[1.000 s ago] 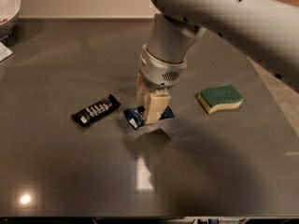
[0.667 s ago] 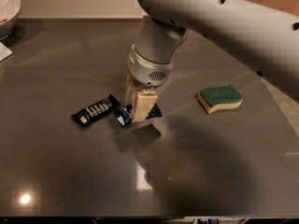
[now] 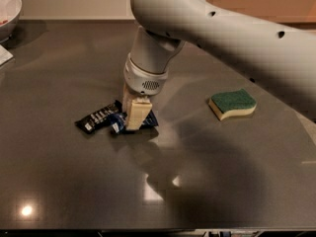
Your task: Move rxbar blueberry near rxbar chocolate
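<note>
Camera view, tool opening on rxbar blueberry, bar just beside rxbar chocolate

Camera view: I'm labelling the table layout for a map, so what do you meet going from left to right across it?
White bowl → rxbar chocolate → rxbar blueberry, with the gripper opening on it at the table → green-and-yellow sponge.
</note>
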Available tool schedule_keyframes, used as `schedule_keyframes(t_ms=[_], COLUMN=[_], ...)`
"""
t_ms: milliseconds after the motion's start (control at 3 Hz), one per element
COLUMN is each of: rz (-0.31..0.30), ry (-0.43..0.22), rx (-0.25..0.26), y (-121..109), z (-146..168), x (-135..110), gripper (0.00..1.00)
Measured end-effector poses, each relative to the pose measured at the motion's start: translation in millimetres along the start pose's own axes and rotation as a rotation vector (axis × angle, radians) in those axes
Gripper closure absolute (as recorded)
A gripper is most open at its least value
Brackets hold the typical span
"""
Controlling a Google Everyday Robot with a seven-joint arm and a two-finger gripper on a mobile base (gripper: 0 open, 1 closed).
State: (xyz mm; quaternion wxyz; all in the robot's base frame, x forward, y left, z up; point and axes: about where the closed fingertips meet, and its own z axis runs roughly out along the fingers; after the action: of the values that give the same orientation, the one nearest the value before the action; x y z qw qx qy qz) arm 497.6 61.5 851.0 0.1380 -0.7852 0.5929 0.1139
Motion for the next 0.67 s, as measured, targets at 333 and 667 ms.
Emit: schedule_keyframes(t_ms=[333, 667], rz=[0.002, 0.000], ry=[-0.026, -0.025], rx=[0.028, 0.027], y=[-4.8, -4.4], z=[3.4, 3.6], x=[-2.3, -3.3], gripper=[0.35, 0.12])
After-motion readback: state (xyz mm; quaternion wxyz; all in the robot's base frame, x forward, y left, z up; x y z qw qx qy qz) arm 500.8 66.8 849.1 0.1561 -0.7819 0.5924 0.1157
